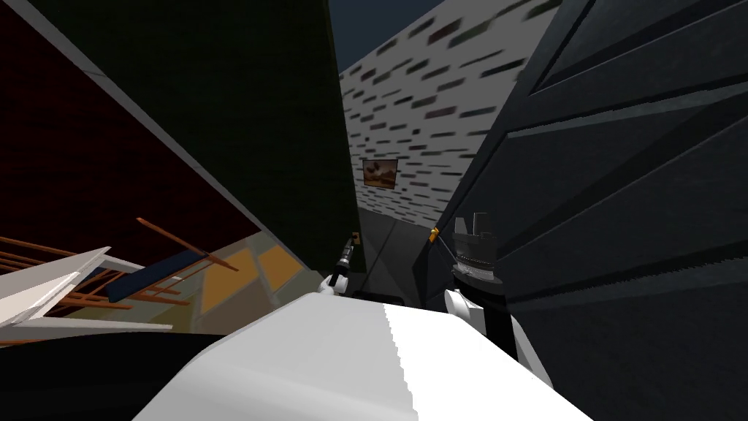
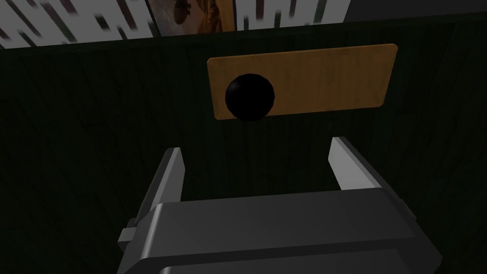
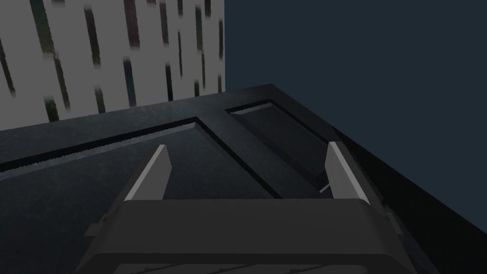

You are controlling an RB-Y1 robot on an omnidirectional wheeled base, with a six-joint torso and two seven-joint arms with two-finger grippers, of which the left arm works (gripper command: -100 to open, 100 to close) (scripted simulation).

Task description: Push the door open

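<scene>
Currently, the dark green planked door is seen on the left of the scene, running from near to far. Its far edge carries an orange-brown rectangular plate.

L wrist view:
- Same door faced square-on.
- Plate fitted with a round black knob at one end.
- L gripper aimed at the door face short of the plate. Fingers spread wide, nothing held between them.
- Knob lies beyond the fingertips, apart from both.
- Contact w/ the door face can't be judged.

Head view:
- L gripper noted low, just beside the plate.
- R gripper raised close beside a dark blue-grey panelled door on the right.
- Small orange fitting noted on that door's edge, just left of the R gripper.

R wrist view:
- R gripper looks along the panelled door. Fingers apart, nothing held.
- Contact not determinable.

Between the two doors, far off, a white wall w/ dark dashes is recorded. A small framed picture hangs on it.

Near left: brown wooden chairs on a tan floor.
</scene>
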